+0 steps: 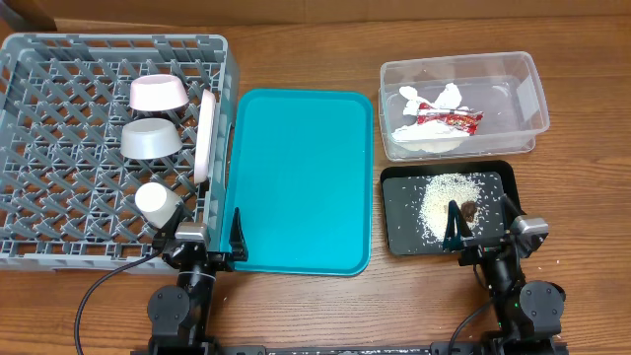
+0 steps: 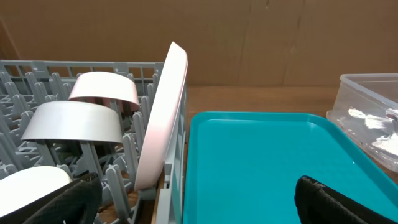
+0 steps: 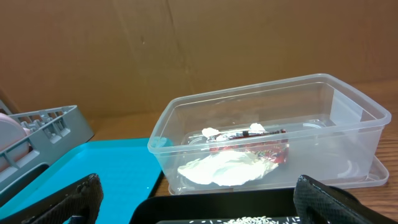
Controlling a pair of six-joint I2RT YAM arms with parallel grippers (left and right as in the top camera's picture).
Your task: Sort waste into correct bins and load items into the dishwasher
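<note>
The grey dish rack at left holds a pinkish-bottomed small dish, a grey bowl, a white cup and a large white plate standing on edge. The clear tub holds the red-and-white wrapper and white napkin. The black tray holds rice and a brown lump. My left gripper is open and empty at the near edge between rack and teal tray. My right gripper is open and empty at the black tray's near edge. No chopsticks show.
A large teal serving tray lies between the rack and the bins, with nothing on it. The wooden table extends behind the tub. A brown cardboard wall stands at the back in both wrist views.
</note>
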